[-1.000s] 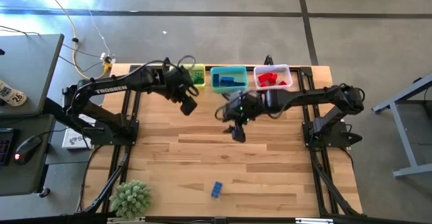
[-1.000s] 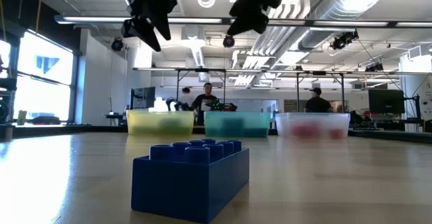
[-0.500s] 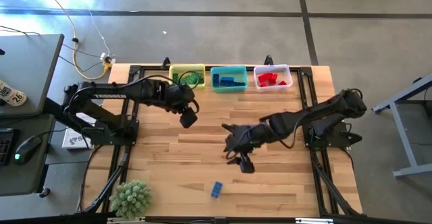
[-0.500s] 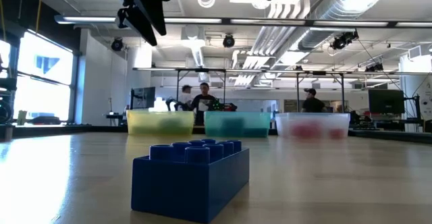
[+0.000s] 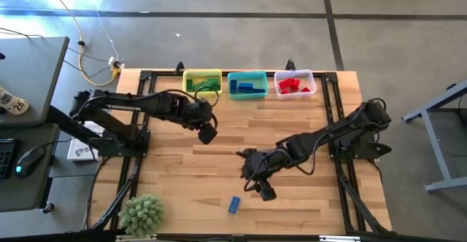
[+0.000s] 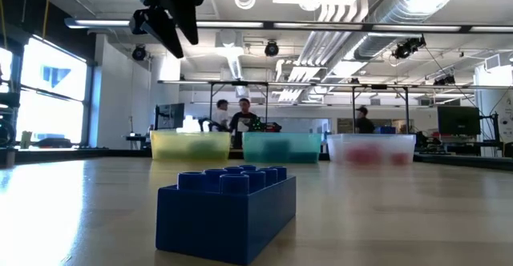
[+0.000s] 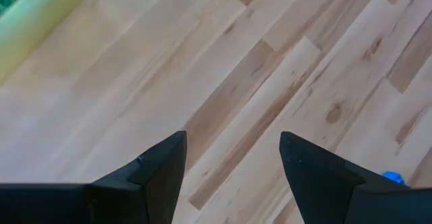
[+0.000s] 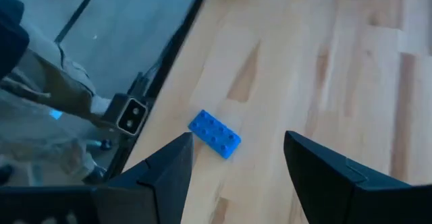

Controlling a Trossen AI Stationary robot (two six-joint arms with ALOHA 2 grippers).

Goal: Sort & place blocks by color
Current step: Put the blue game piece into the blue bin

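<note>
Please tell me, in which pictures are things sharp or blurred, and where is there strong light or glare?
Low view: the blue block up close is sharp, the three bins behind it are soft, and the ceiling lamps and left window glare. High view: evenly lit, with a bright patch on the floor at top left. Right wrist view: the blue block is sharp, while the open right claw is dark.

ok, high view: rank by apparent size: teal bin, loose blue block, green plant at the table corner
1. Green plant: largest, slightly bigger in outline than the bin.
2. Teal bin: close behind the plant; only just ranked second.
3. Loose blue block: far smaller than either.
</note>
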